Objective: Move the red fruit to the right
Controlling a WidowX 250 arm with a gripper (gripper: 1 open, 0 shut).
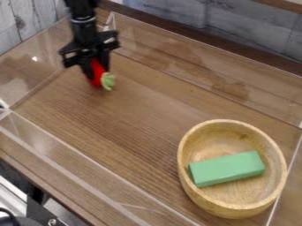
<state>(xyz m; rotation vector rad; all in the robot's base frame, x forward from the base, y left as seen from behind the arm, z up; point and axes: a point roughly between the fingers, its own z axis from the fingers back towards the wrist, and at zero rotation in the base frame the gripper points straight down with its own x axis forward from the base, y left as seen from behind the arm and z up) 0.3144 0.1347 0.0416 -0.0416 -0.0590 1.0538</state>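
A: What is seen in the single camera view, besides the arm?

B: A wooden bowl (237,168) is seen at the lower right of the wooden table (118,141), and a green block (227,168) is lying flat inside it. Nothing else is found on the tabletop between the bowl and the arm.

A: And where is the red fruit?

B: The red fruit (99,76) is found at the upper left of the table, well apart from the bowl, with its green stem end turned toward the right. It is clamped between the dark fingers of the gripper (92,64), whose jaws are closed on it from above. Whether the fruit is touching the table cannot be told.

A: What is known of the edges?

B: The table is fenced by clear plastic walls (213,66) at the back, the left and the front. A broad stretch of bare wood is left open to the right of the fruit, up to the bowl's rim.
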